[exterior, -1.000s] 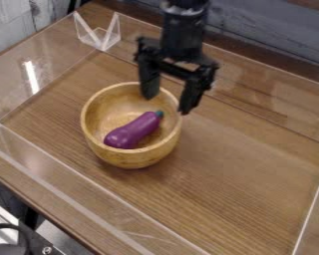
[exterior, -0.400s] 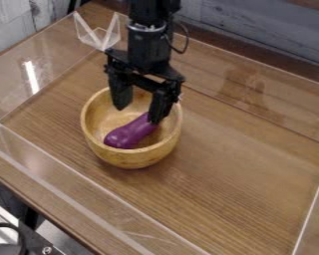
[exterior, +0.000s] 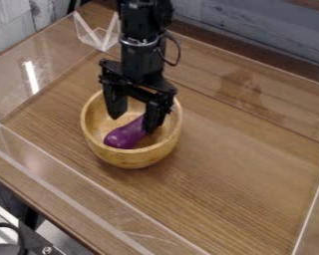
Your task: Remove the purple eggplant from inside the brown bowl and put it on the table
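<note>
One black gripper (exterior: 136, 113) hangs straight down over the brown bowl (exterior: 101, 144). Its two fingers (exterior: 113, 104) are spread wide apart, with nothing pinched between them. The tips reach down inside the bowl. One finger is on the left side of the purple eggplant (exterior: 125, 133) and the other is on the right side, near its upper end. I cannot tell if the fingers touch the eggplant or only stand close to it.

The purple eggplant lies inside the bowl, on the bottom. It is shiny and lies at a slant, with its fat end toward the lower left. Its thin end is partly hidden behind the right finger. The bowl is round, made of light wood, with a thick rim. It sits flat on the table (exterior: 242, 169), a little left of the middle of the picture.

The table top is brown wood with long lines in it. Clear plastic walls (exterior: 96, 28) stand along its edges. One folded clear piece sticks up at the back, just behind the arm (exterior: 145, 30). The arm is black and comes down from the top of the picture. Behind the table there is a grey wall (exterior: 269, 30) made of boards.
</note>
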`<state>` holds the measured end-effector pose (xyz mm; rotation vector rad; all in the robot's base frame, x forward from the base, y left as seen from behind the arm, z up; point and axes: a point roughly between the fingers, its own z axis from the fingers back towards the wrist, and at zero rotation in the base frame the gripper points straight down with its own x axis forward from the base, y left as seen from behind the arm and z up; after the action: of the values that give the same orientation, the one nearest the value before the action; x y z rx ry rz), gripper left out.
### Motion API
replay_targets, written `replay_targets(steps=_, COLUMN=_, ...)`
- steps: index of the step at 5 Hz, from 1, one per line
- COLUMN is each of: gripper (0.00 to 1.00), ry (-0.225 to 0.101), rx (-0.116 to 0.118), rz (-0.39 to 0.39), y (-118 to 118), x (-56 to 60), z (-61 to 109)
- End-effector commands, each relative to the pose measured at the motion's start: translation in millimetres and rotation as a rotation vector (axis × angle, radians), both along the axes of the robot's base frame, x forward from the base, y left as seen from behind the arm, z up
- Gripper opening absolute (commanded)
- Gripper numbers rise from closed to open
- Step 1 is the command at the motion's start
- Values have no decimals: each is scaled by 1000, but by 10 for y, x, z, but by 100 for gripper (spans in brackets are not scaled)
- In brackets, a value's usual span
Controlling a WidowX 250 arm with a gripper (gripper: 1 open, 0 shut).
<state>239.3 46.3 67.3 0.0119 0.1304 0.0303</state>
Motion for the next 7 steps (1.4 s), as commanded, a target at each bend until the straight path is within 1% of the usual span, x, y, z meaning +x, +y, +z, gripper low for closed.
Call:
replay_targets(steps=1, gripper=100, ry=-73, rx=16, rz=4, y=57, x=37, z=98)
replay_targets(steps=5, gripper=100, ry=-108, rx=22, rz=16, y=103, x=21, z=-112)
replay_targets(steps=7, gripper=100, ry=-118, rx=21, rz=21, y=118, x=17, z=-183)
